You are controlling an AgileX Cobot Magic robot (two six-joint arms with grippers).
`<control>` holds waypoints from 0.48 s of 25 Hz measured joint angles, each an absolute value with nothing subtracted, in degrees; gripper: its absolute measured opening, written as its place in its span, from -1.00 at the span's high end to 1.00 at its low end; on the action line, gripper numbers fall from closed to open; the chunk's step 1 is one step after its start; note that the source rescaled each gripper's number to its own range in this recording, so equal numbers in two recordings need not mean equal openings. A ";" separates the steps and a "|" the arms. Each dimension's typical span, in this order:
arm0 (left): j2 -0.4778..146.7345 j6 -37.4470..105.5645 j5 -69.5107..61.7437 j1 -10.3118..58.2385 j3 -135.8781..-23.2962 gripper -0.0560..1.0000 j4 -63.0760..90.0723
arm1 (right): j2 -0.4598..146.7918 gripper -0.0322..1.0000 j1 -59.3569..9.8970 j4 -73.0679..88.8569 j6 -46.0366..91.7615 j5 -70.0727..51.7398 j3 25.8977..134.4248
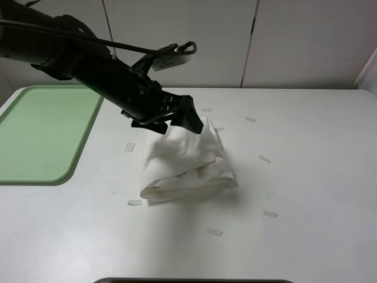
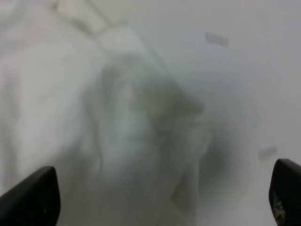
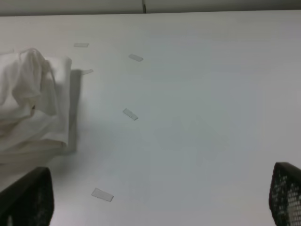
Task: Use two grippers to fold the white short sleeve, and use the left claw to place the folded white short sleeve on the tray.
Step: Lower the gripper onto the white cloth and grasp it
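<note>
**Left claw over the bundled shirt**

I see the soft white cotton short sleeve (image 1: 185, 162) bunched mid-table, well apart from the flat light green plastic tray (image 1: 41, 132). My black left gripper (image 1: 187, 119) sits at its top edge, jaws spread wide; whether they touch cloth, I cannot tell. The right gripper (image 3: 162, 200) hangs released over bare table.

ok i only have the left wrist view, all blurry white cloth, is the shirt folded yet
Observer: Yes, the white short sleeve sits as a folded bundle on the table.
Operator: where's the tray
Observer: The light green tray is bare, on the table's left side, apart from the shirt.
Operator: and the right gripper
Observer: Its jaws are open above bare table with tape strips; the shirt lies off to one side.
</note>
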State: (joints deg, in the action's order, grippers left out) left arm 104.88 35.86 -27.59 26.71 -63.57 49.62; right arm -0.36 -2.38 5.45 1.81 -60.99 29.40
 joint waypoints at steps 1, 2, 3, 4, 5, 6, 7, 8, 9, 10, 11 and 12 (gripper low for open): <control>104.88 35.70 -29.36 25.17 -63.06 -0.77 49.81 | -0.36 -1.00 -2.38 5.45 1.81 -60.99 29.40; 104.88 35.70 -30.01 23.71 -62.43 -0.77 49.95 | -0.36 -1.00 -2.38 5.45 1.81 -60.99 29.40; 104.88 35.66 -30.24 21.76 -61.45 -0.77 49.95 | -0.36 -1.00 -2.38 5.45 1.81 -60.99 29.40; 104.88 35.59 -30.42 20.52 -60.28 -0.76 49.95 | -0.36 -1.00 -2.38 5.45 1.81 -60.99 29.40; 104.88 35.57 -30.48 19.21 -58.91 -0.76 50.22 | -0.36 -1.00 -2.38 5.45 1.81 -60.99 29.40; 104.88 35.57 -30.56 18.14 -57.43 -0.76 50.84 | -0.36 -1.00 -2.38 5.45 1.81 -60.99 29.40; 104.88 35.75 -30.56 17.42 -56.20 -0.76 51.70 | -0.36 -1.00 -2.38 5.45 1.81 -60.99 29.40; 104.88 36.27 -30.20 16.75 -54.68 -0.76 52.97 | -0.36 -1.00 -2.38 5.45 1.81 -60.99 29.40; 104.86 37.30 -29.38 16.36 -53.16 -0.76 54.60 | -0.36 -1.00 -2.38 5.45 1.81 -60.99 29.40; 104.86 38.53 -28.45 16.21 -51.94 -0.76 56.27 | -0.36 -1.00 -2.38 5.45 1.81 -60.99 29.40; 104.86 40.45 -27.25 16.16 -50.79 -0.76 58.65 | -0.36 -1.00 -2.38 5.45 1.81 -60.99 29.40; 104.86 40.45 -27.25 16.16 -50.79 -0.76 58.65 | -0.36 -1.00 -2.38 5.45 1.81 -60.99 29.40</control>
State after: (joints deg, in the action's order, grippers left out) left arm 104.86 40.45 -27.25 16.16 -50.79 58.65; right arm -0.36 -2.38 5.45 1.81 -60.99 29.40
